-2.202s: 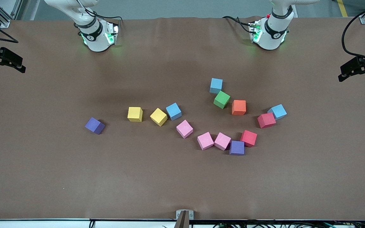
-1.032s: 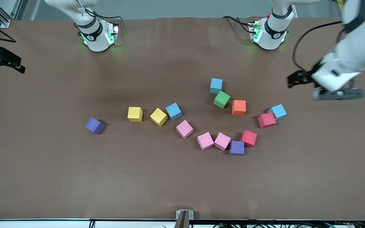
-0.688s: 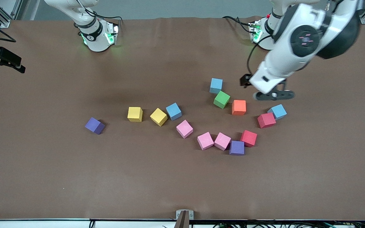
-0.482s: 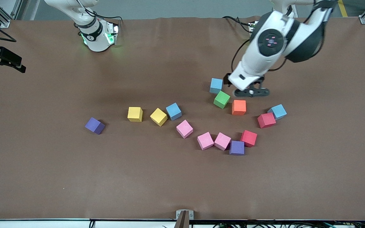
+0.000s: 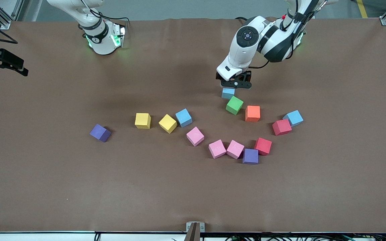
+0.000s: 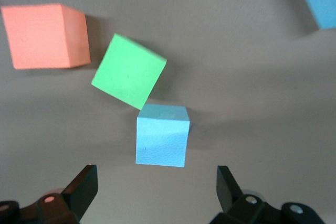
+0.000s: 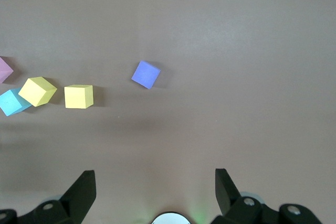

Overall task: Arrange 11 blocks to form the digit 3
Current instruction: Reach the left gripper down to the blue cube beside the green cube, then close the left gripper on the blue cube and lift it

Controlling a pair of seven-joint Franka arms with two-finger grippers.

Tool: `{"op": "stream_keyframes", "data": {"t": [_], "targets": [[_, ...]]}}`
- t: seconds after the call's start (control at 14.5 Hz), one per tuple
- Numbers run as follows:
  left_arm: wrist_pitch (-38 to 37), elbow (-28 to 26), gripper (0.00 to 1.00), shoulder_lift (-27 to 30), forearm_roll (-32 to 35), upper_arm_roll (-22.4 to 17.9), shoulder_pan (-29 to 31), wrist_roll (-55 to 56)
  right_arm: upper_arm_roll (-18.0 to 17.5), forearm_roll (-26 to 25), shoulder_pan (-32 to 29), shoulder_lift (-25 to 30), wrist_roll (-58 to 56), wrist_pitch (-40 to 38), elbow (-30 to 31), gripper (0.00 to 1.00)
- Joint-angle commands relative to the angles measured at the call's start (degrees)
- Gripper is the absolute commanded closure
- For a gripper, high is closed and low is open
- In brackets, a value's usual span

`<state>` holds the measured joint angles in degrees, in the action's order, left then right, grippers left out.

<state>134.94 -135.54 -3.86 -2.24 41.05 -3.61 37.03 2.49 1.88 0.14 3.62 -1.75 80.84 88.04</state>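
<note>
The right gripper (image 7: pixel 155 192) waits high over the right arm's end of the brown table (image 5: pixel 45 187), its black fingers spread and empty. Well below it lies a small purple foam cube (image 5: pixel 100 133), apart from all the others; farther toward the left gripper sit two yellow foam cubes (image 5: pixel 142 120) and a light blue foam cube (image 5: pixel 183 117).

The left gripper (image 5: pixel 234 83) hovers right over another light blue foam cube (image 6: pixel 161 135), jaws wide apart and holding nothing. In the left wrist view that cube sits between the two fingertips (image 6: pixel 84 187) but ahead of them, so it is not yet bracketed. A green foam cube (image 6: pixel 128 70) touches it at one corner, and an orange foam cube (image 6: pixel 44 36) lies just past the green one. Three pink foam cubes (image 5: pixel 217 149) and a second purple cube (image 5: pixel 250 156) lie lower on the table, with red cubes (image 5: pixel 263 146) among them; no digit 3 is started.

The step in hand looks like picking this blue cube. To do it well, centre the jaws on its flat sides, come straight down, and keep the fingers clear of the green neighbour so it is not dragged. Squeeze gently, since foam gives, then lift vertically.
</note>
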Motion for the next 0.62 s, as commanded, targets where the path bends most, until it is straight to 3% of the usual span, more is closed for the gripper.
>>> {"op": "stream_keyframes", "data": {"t": [0.0,0.28,0.55], "targets": [[4.61,-4.28,0.0,0.88,0.13,0.52,-0.16,-0.29,-0.47,1.02,-1.02,1.83,-0.36,0.11,1.69,0.0],[10.42,-5.52,0.0,-3.51,1.18,0.43,-0.52,-0.11,-0.47,0.93,-1.11,1.66,-0.63,0.11,1.43,0.0],[12.18,-5.43,0.0,-7.82,6.53,0.26,-0.43,-0.03,-0.47,0.32,-1.11,1.57,-0.54,0.11,0.73,0.0]]}}
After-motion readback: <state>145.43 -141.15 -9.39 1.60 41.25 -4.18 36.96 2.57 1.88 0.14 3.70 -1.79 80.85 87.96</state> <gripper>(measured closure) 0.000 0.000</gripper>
